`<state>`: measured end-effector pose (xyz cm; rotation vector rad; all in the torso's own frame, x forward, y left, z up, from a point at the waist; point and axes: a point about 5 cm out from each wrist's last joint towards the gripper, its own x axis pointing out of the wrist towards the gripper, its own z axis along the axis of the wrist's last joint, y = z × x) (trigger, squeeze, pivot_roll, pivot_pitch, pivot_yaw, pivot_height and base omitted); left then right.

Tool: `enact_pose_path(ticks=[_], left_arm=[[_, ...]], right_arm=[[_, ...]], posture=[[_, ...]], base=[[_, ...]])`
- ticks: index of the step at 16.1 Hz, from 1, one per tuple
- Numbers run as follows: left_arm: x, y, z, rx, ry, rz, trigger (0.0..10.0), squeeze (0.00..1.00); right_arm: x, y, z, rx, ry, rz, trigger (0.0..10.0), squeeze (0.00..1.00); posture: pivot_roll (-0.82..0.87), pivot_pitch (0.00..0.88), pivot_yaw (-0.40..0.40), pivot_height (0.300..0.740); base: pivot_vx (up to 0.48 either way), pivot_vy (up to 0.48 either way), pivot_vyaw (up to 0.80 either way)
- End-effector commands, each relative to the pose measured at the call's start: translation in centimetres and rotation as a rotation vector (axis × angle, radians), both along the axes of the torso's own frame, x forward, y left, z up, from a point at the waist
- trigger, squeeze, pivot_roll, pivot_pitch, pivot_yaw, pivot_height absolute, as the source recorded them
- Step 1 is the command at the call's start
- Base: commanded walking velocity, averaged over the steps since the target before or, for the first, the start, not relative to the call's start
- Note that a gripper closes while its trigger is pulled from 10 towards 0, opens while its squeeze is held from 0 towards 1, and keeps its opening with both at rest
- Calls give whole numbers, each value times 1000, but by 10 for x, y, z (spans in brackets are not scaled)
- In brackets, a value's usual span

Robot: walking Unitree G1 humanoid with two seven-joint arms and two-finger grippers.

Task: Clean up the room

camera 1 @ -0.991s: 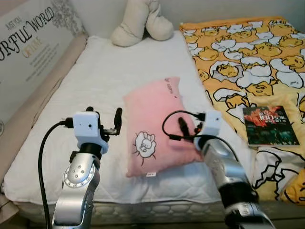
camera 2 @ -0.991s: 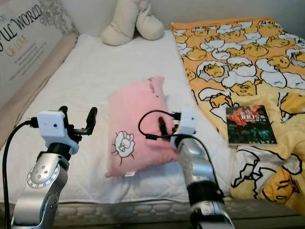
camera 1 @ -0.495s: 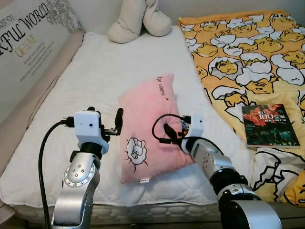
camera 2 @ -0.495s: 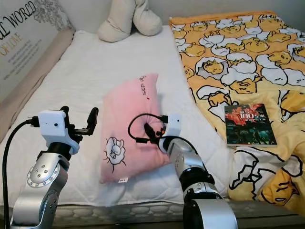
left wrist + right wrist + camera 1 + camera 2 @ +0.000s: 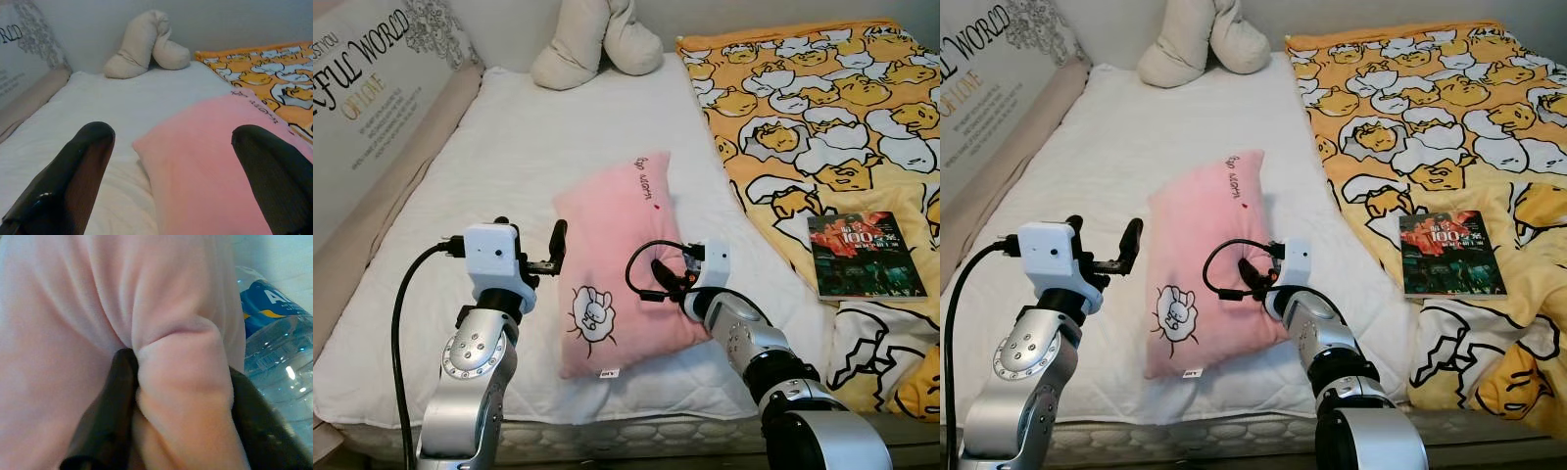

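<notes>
One fold of pink pillow [image 5: 181, 357] is pinched in right gripper [image 5: 176, 396], frame centre; left gripper [image 5: 171, 166] spread, unused. Lift should be slow, bottle [image 5: 274, 347] avoided.

A bedroom in a home: a bed with a white quilted mattress [image 5: 538, 176] takes up the scene. On it lie a pink pillow [image 5: 622, 259], a beige cushion [image 5: 592, 44] and a yellow cartoon-print blanket [image 5: 822, 108] (a book [image 5: 867, 257] rests on it).
</notes>
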<state>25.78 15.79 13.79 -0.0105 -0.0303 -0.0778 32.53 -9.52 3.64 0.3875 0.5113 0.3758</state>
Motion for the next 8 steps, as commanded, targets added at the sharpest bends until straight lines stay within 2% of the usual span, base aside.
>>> enact_pose_path(ticks=[1, 2, 3, 4, 6, 8], left_arm=[[5, 3, -4, 19, 39, -31, 10000, 0], [9, 1, -10, 82, 69, -112, 10000, 0], [17, 13, -26, 58, 170, -195, 10000, 0], [18, 18, -30, 50, 188, -189, 10000, 0], [22, 37, -50, -70, 274, -217, 10000, 0], [27, 46, -71, -185, 351, -269, 10000, 0]], right_arm=[[-5, 9, -5, -4, 22, 27, 0, 0], [-4, 6, -4, -15, 10, 14, 0, 0], [-2, 0, -1, -27, -15, 0, 0, 0], [-1, -1, 0, -30, -23, 2, 0, 0], [-2, -11, 4, -32, -49, 0, 0, 0], [-3, -23, 3, -36, -48, -32, 0, 0]], posture=[[-73, 0, 153, 740], [-73, 0, 153, 740], [-73, 0, 153, 740], [-73, 0, 153, 740], [-100, 0, 142, 740], [-109, 0, 137, 740]], base=[[0, 0, 0], [0, 0, 0], [0, 0, 0], [0, 0, 0], [0, 0, 0], [0, 0, 0]])
